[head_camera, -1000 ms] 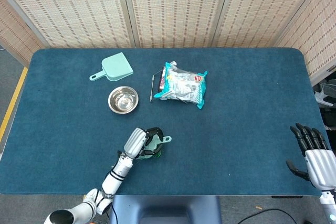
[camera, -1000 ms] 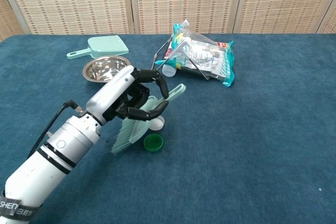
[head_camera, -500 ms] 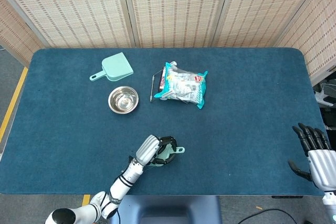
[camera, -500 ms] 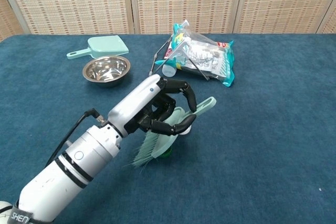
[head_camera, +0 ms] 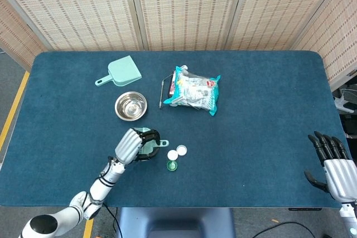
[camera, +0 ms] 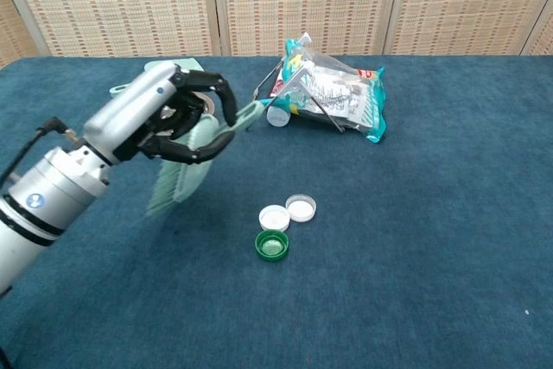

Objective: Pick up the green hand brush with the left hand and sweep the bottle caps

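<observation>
Left hand point(camera: 164, 118) swung leftward, bowl point(head_camera: 131, 106) seemingly empty

**How my two hands look**

My left hand point(camera: 173, 118) has a smooth silver-grey back and black fingers point(camera: 218, 91). Behind it I see a white, round forearm with a black ring around it and a small blue round mark. A thin black cable runs along the arm behind the wrist. My right hand point(head_camera: 334, 168) has the same look: a silver back plate with ribbed segments, and black fingers point(head_camera: 326, 143) and thumb.
</observation>
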